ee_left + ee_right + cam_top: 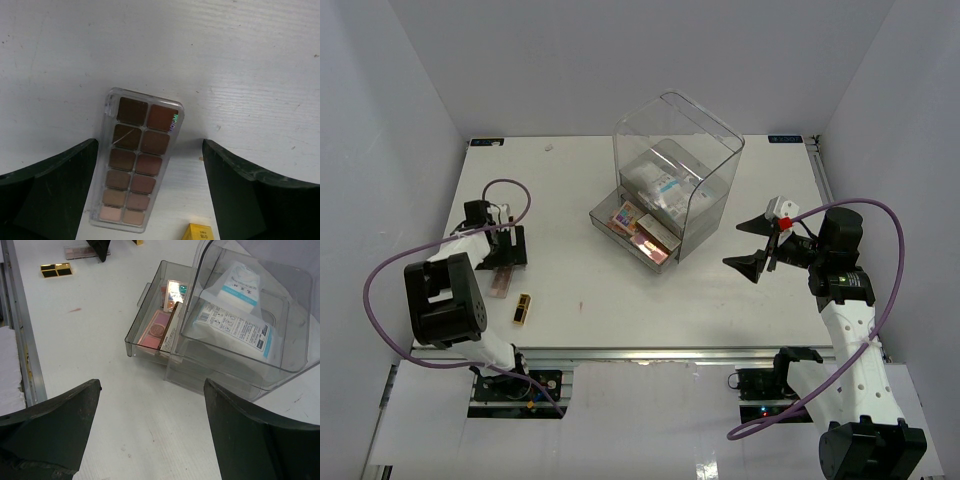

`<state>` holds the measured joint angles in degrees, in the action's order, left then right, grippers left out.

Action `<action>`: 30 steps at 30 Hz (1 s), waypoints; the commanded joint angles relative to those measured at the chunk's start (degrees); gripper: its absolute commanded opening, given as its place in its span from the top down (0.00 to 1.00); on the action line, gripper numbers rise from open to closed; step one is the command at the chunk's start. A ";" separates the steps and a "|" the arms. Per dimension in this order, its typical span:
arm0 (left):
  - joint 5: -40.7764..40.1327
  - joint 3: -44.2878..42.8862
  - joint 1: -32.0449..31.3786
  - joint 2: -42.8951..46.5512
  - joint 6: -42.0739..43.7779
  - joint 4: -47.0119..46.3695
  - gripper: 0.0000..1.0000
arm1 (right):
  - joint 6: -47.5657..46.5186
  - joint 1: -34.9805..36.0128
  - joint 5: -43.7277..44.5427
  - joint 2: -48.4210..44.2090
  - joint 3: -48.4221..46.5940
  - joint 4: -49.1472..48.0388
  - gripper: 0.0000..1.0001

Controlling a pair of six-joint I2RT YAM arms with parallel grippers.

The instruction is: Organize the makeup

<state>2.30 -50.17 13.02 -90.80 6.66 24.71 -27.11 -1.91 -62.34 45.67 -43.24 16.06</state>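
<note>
Left gripper (502, 264), jaws wide apart, hangs over the long beige-brown palette (135, 160) on the white table (570, 180) (a gold lipstick tube (523, 309) lies near); right gripper (736, 245), likewise spread, faces the clear plastic drawer box (712, 140).

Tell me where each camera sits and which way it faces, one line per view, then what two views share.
Top external: above and behind the bases, looking down on the table; both arms, left claw and right claw show.
Left wrist: on the left arm, facing straight down at the long palette; its open fingers frame it.
Right wrist: on the right arm, facing obliquely toward the drawer box; its fingers show below.
Shared: right wrist and top both show drawer box and gold lipstick.
</note>
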 commanded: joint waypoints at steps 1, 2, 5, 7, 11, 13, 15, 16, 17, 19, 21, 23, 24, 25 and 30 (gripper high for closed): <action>3.54 -1.75 1.96 -1.48 -0.08 0.80 0.07 | 0.71 -0.37 -1.35 -0.67 0.39 -2.12 0.10; 3.89 -2.16 2.30 -1.78 -0.26 0.97 0.09 | 0.66 -0.37 -1.28 -0.67 0.43 -2.17 0.10; 5.62 -3.11 3.44 -2.93 -1.06 1.58 0.22 | 0.59 -0.37 -1.01 -0.73 0.42 -2.17 0.10; 6.40 -3.35 3.68 -3.51 -1.65 1.75 0.31 | 0.57 -0.37 -0.85 -0.76 0.44 -2.17 0.10; 7.50 -2.94 3.75 -3.96 -2.90 1.68 0.43 | 0.48 -0.37 -0.68 -0.69 0.35 -2.17 0.10; 7.72 -3.05 3.68 -3.79 -3.42 1.57 0.47 | 0.48 -0.37 -0.59 -0.67 0.39 -2.17 0.10; 8.05 -3.57 3.68 -3.38 -4.00 1.63 0.50 | 0.48 -0.37 -0.53 -0.73 0.38 -2.17 0.10; 8.23 -4.11 3.68 -3.12 -4.51 1.70 0.51 | 0.48 -0.33 -0.54 -0.76 0.39 -2.17 0.10; 8.55 -4.70 3.66 -2.90 -5.10 1.81 0.52 | 0.48 -0.31 -0.57 -0.76 0.44 -2.17 0.10; 9.32 -5.85 3.63 -1.99 -6.81 1.98 0.56 | 0.45 -0.37 -0.44 -0.76 0.44 -2.17 0.10; 10.33 -7.18 3.68 -0.60 -8.94 1.85 0.62 | 0.40 -0.37 -0.30 -0.76 0.44 -2.17 0.10; 12.30 -8.55 3.68 1.01 -11.33 1.52 0.66 | 0.39 -0.37 -0.10 -0.76 0.44 -2.17 0.10; 13.12 -9.42 3.68 1.60 -12.39 1.40 0.68 | 0.39 -0.37 0.02 -0.76 0.44 -2.17 0.10; 15.04 -10.16 3.68 2.27 -13.94 1.28 0.69 | 0.36 -0.37 0.10 -0.72 0.44 -2.17 0.10; 27.76 -11.85 3.68 5.99 -25.01 -0.63 0.72 | 0.17 -0.46 0.60 -0.58 0.48 -2.22 0.10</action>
<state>17.07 -59.29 16.75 -91.28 -7.59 26.71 -27.14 -1.91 -61.66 45.67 -43.22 16.05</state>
